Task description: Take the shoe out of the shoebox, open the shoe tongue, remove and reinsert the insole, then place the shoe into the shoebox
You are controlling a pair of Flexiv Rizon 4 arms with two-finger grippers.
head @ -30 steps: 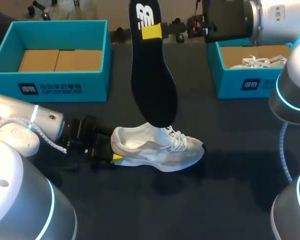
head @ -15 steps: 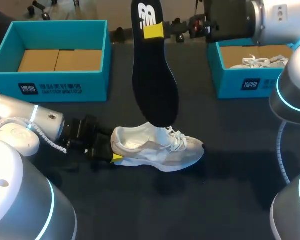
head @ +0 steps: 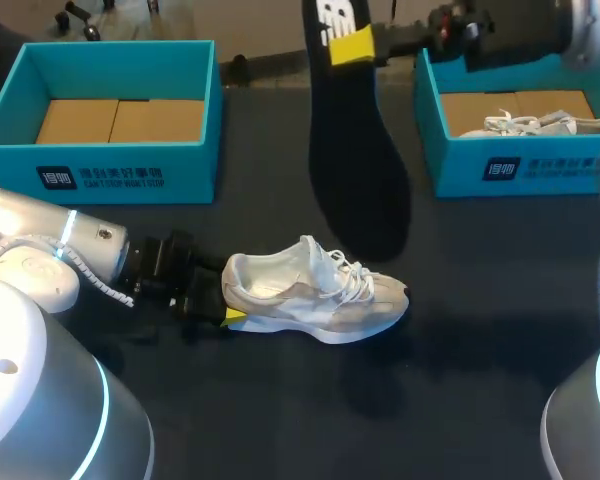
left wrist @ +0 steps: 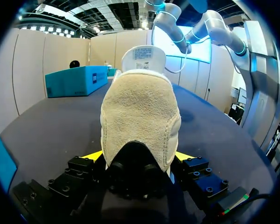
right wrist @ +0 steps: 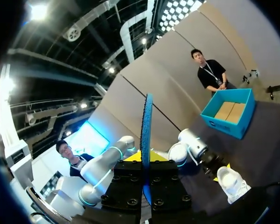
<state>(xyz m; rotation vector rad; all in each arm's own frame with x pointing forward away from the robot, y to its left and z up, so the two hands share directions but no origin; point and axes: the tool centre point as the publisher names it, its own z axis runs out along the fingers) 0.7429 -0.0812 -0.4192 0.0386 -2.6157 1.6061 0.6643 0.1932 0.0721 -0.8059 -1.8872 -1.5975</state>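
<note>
A white and beige shoe (head: pixel 315 295) lies on its sole on the dark table, toe to the right. My left gripper (head: pixel 228 305) is shut on its heel; in the left wrist view the suede heel (left wrist: pixel 140 116) fills the gap between the yellow tips of the left gripper (left wrist: pixel 139 156). My right gripper (head: pixel 352 45) is shut on the heel end of the black insole (head: pixel 358 160), which hangs toe-down above and behind the shoe, clear of it. In the right wrist view the insole (right wrist: pixel 147 126) stands edge-on between the fingers of the right gripper (right wrist: pixel 146 161).
A teal shoebox (head: pixel 110 165) with a cardboard floor stands at the back left. A second teal box (head: pixel 510 165) at the back right holds another white shoe (head: pixel 535 122). Bare dark table lies in front of the shoe.
My right arm has carried the insole to the right, so its toe end no longer hides the shoe's tongue in the head view. The shoe and left arm have not moved.
</note>
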